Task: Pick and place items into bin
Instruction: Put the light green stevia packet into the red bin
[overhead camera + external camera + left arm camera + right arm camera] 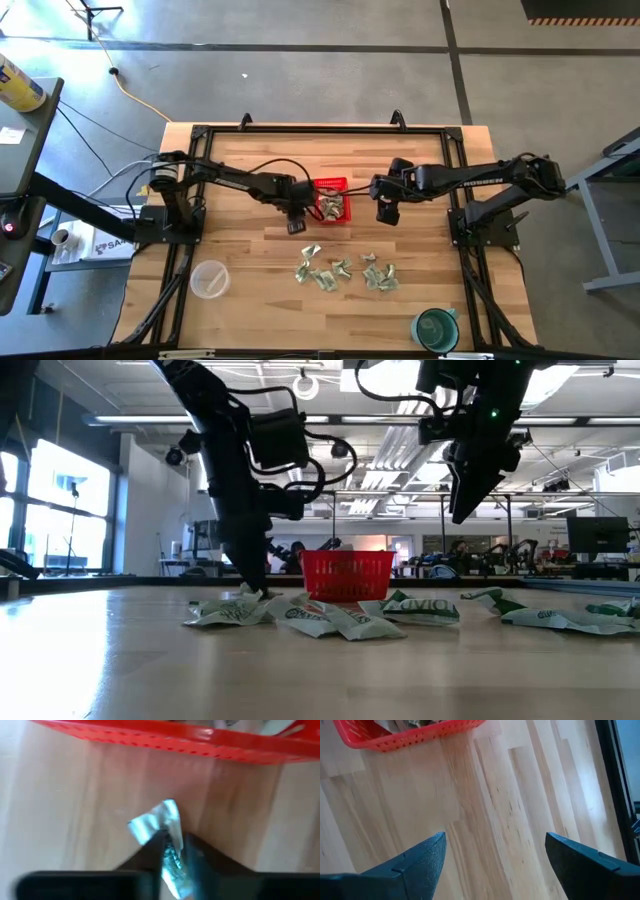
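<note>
- the left gripper [167,852] sat just beside the red basket [331,185], fingers pinched on one wrapped piece [159,822] above the wooden table [250,310].
- the right gripper [492,857] hung on the basket's other side, fingers spread wide with nothing between them.
- the basket already held several pieces; a loose scatter of pieces [345,272] lay nearer the table's front edge, between a clear cup [209,279] and a teal cup [436,328].
</note>
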